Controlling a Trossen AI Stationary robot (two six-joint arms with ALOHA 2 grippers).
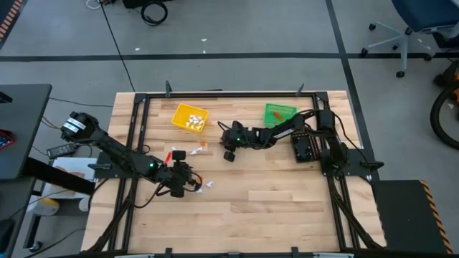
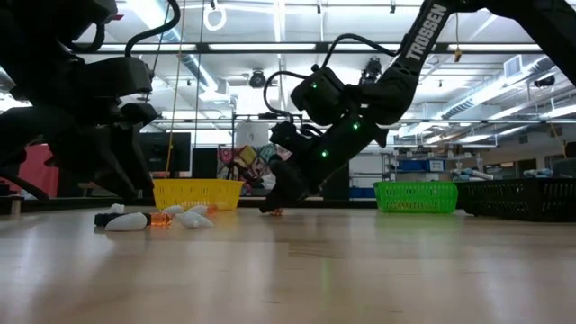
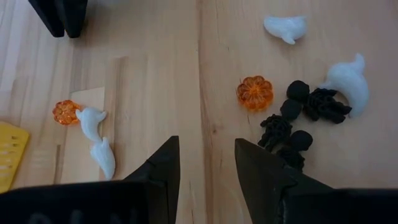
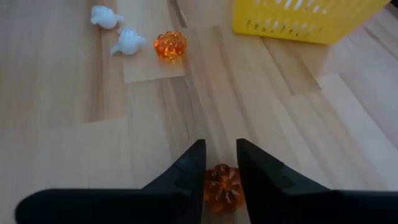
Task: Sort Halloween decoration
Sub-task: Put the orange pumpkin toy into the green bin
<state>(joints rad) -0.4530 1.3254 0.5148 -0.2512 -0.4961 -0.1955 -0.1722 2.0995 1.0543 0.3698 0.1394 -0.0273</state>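
The Halloween decoration is small trinkets scattered on the wooden table. An orange pumpkin (image 4: 222,186) lies between the fingers of my right gripper (image 4: 219,146), which is shut on it near the table's middle (image 1: 229,153). Farther off lie another pumpkin (image 4: 170,45) and two white ghosts (image 4: 118,31). My left gripper (image 3: 206,142) hangs open over bare wood at the front left (image 1: 181,179). Beside it lie a pumpkin (image 3: 255,92), black figures (image 3: 298,118) and white ghosts (image 3: 347,78). My right gripper pinches the orange pumpkin by its two opposite sides (image 4: 211,183) between its two fingers. The fingers slant down from the table's right side. Their tips reach the tabletop (image 2: 274,211), and the pumpkin sits on the wood.
A yellow bin (image 1: 190,117) with white pieces stands at the far side, just beyond my right gripper. A green bin (image 1: 280,113) stands to its right, and a black bin (image 2: 522,198) is by the right arm. The near half of the table is bare wood.
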